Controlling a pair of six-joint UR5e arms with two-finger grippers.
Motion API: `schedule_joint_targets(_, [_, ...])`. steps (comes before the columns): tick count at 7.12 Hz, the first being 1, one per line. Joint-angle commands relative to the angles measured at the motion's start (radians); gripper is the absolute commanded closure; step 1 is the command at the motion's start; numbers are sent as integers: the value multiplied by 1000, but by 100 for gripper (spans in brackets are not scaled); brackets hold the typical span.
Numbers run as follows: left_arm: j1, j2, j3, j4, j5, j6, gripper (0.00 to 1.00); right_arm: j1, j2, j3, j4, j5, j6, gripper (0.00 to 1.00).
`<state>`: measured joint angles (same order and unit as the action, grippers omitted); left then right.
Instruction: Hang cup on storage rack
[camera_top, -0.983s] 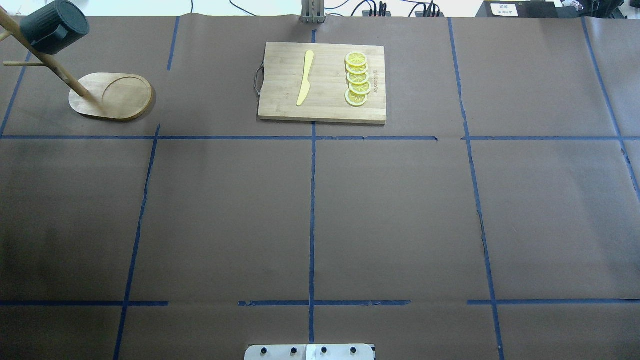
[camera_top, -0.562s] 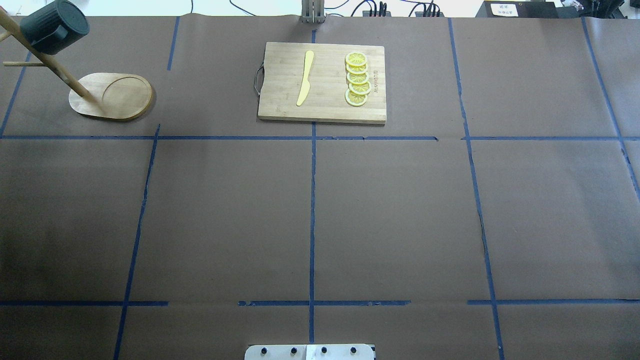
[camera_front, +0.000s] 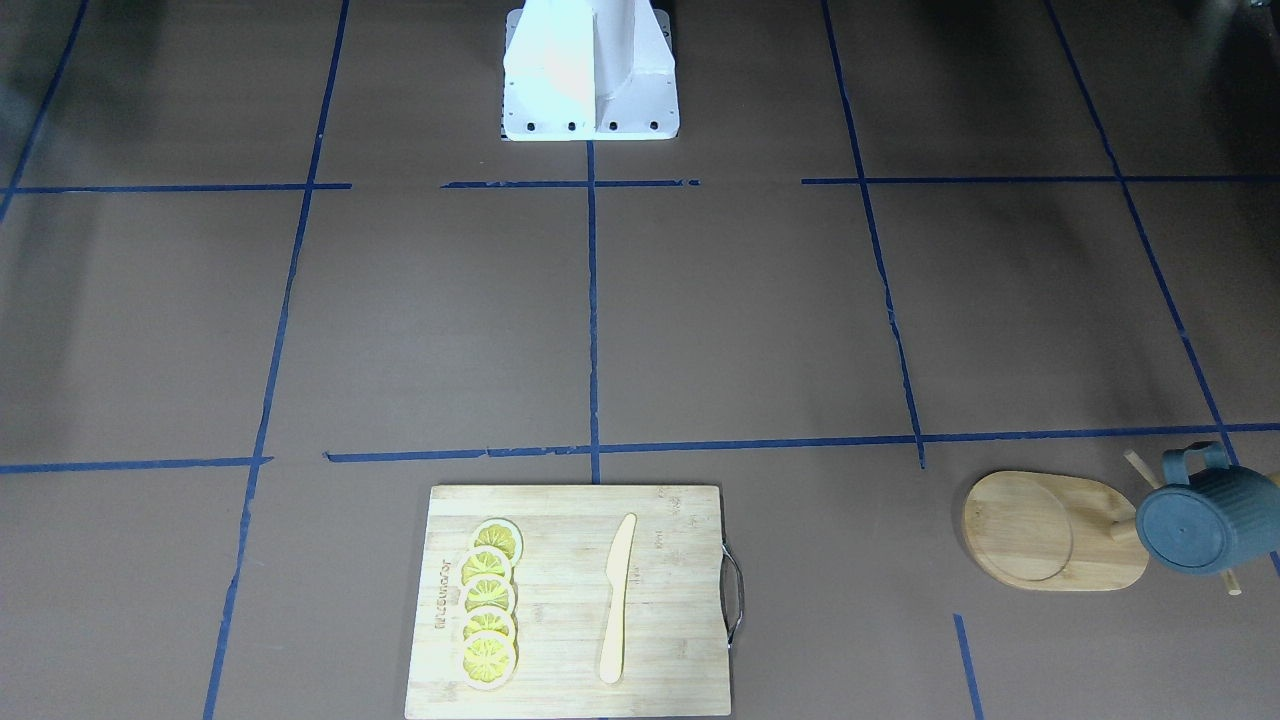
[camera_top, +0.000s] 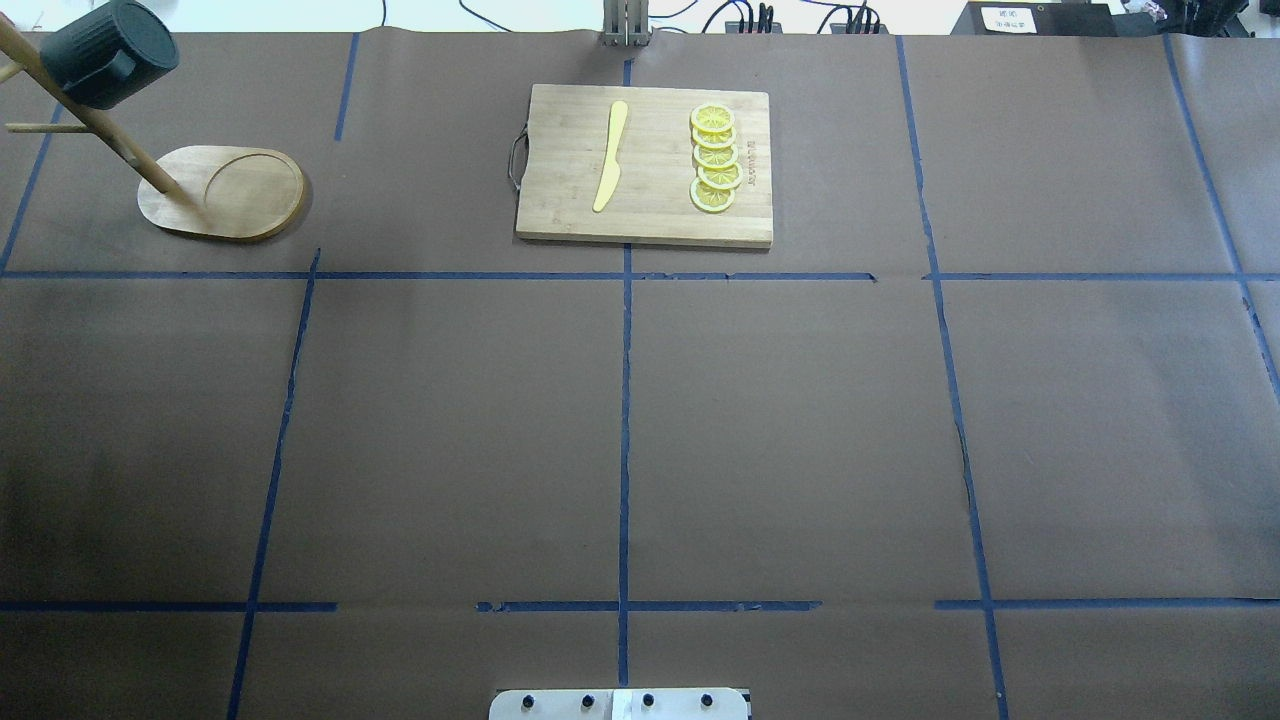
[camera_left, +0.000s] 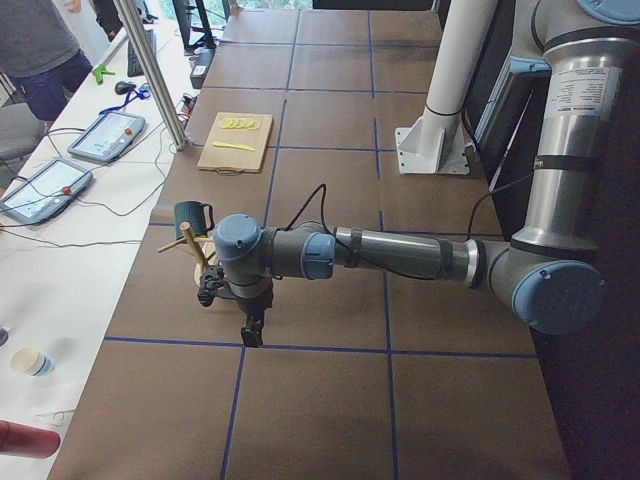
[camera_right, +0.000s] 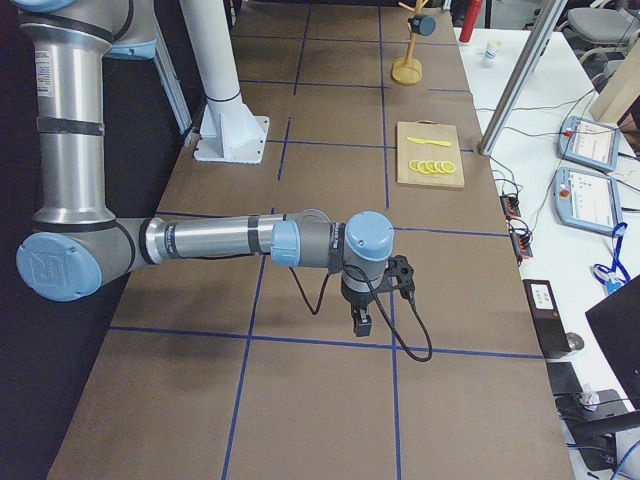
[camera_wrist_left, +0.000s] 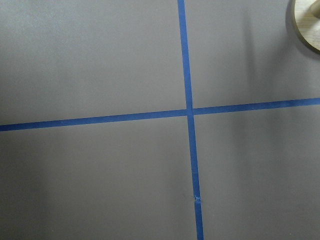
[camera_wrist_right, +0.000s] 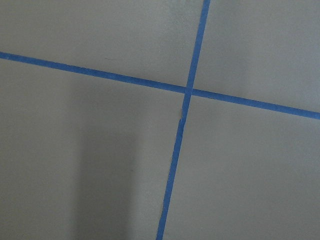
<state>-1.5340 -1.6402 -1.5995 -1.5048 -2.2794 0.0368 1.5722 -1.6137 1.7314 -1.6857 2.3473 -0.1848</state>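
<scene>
Left gripper (camera_left: 250, 334) and right gripper (camera_right: 358, 324) hang above table (camera_left: 330, 400); opening unclear

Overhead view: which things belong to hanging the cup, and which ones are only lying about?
For the job: cup, storage rack.
Lying about: cutting board, yellow knife, lemon slices.

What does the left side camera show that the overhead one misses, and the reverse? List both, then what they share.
Only the left side view: the left arm and two tablets on a side bench. Only the overhead view: the oval base of the rack, which the arm mostly hides from the side. Both: the cup hanging on the rack, and the cutting board with lemon slices and a knife.
</scene>
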Motion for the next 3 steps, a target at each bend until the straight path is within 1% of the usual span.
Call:
schedule_joint_targets(1, [0, 0, 1, 0, 0, 0, 0, -4, 0, 2, 0, 1, 2, 0])
schedule_joint_targets(3, [0, 0, 1, 0, 0, 0, 0, -7, 0, 2, 0, 1, 5, 0])
